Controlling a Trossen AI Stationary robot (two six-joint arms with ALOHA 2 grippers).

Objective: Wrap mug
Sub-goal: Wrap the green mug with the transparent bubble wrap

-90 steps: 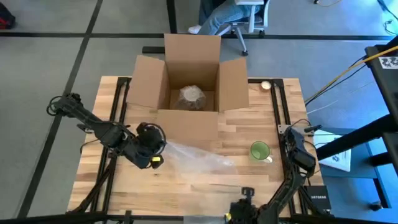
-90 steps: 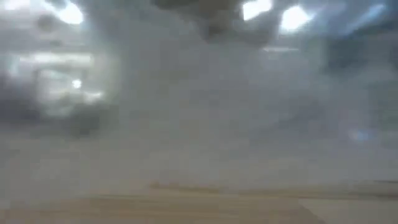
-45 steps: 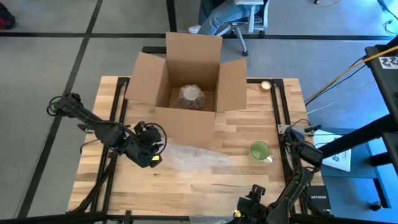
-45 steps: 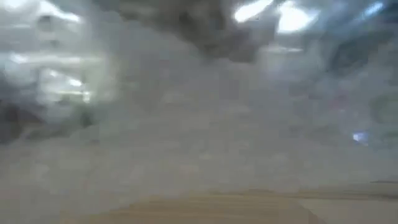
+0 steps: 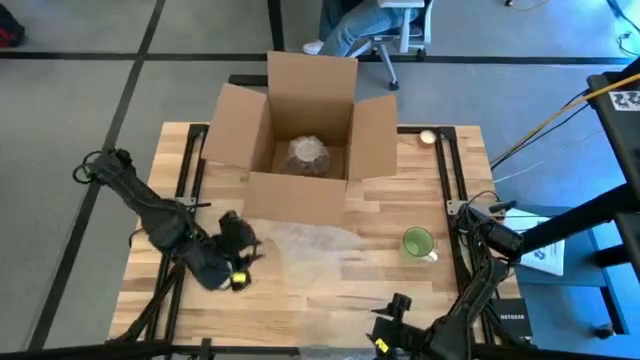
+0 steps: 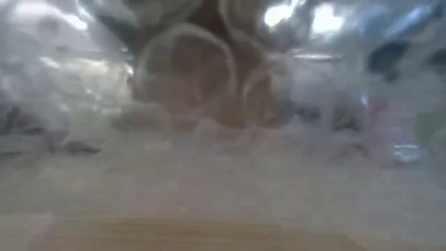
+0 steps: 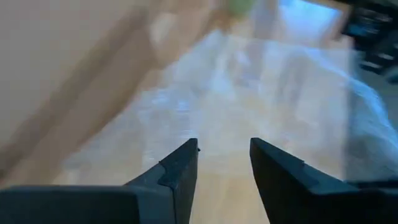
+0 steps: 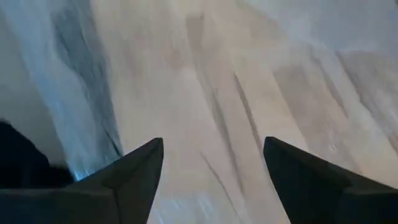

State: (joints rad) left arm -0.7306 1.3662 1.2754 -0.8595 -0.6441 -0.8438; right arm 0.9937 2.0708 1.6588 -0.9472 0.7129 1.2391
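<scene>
The green mug stands upright on the wooden table, right of centre, touched by neither gripper. A clear bubble-wrap sheet lies spread flat on the table between the mug and my left gripper. That gripper is open at the sheet's left edge, with the sheet lying on the wood between its fingers. My right gripper hovers open near the table's near edge, in front of the mug, over bare wood. In the low view the bubble wrap fills the picture and hides the mug.
An open brown cardboard box stands at the table's far middle with a bubble-wrapped bundle inside. A small round object lies at the far right. A person sits on an office chair beyond the far edge.
My left gripper has drawn back toward the table's left and near edges, away from the bubble wrap it was holding up. The sheet has dropped and spread flat on the table. My right gripper has stayed near the near edge, shifting only a little.
</scene>
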